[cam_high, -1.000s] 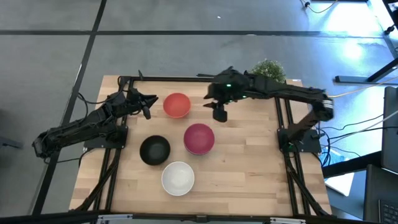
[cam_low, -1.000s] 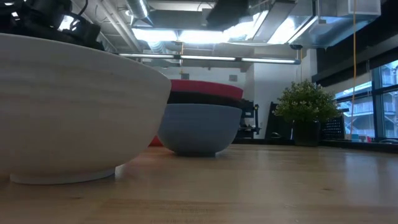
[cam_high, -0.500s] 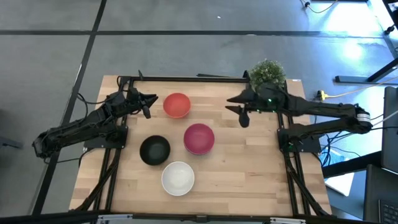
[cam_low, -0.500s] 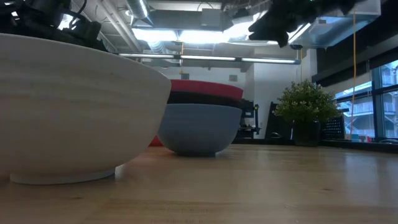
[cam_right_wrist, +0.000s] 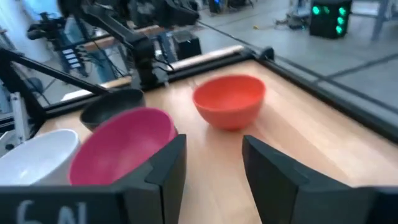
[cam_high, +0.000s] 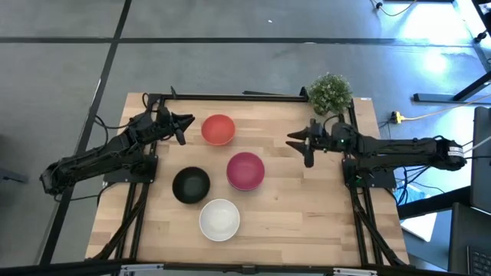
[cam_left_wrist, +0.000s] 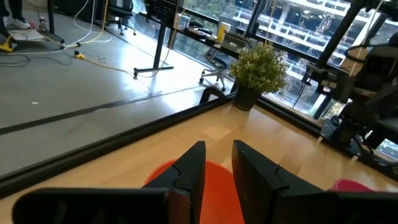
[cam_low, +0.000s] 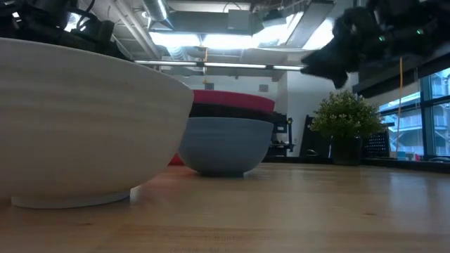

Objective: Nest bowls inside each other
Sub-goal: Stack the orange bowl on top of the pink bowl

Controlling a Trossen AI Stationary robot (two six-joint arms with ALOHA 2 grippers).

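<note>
- Red bowl (cam_high: 218, 129): round, orange-red, open side up, upper centre of the high view on the wooden table (cam_high: 307, 207). The low view shows what appears to be its red rim topping a stack: a black band under it and a blue-grey bowl (cam_low: 223, 144) at the bottom, the three nested.
- Magenta bowl (cam_high: 245, 170): deep pink, upright, mid-frame in the high view, below and right of the red one and apart from it.
- Black bowl (cam_high: 190, 185): dark and glossy, left of the magenta bowl, standing alone.
- White bowl (cam_high: 219, 218): plain white, lowest of the group in the high view, close below the black and magenta bowls. It fills the left of the low view.
- Left gripper (cam_high: 182, 126): just left of the red bowl in the high view, near its rim. Its wrist view shows the fingers (cam_left_wrist: 189, 171) a narrow gap apart over the red bowl, with nothing between them.
- Right gripper (cam_high: 301, 143): right of centre in the high view, well apart from every bowl, raised above the table. Its fingers (cam_right_wrist: 165, 165) stand moderately apart and hold nothing.
- Potted plant (cam_high: 331, 92): small and green, at the table's upper right edge, near the right arm.
</note>
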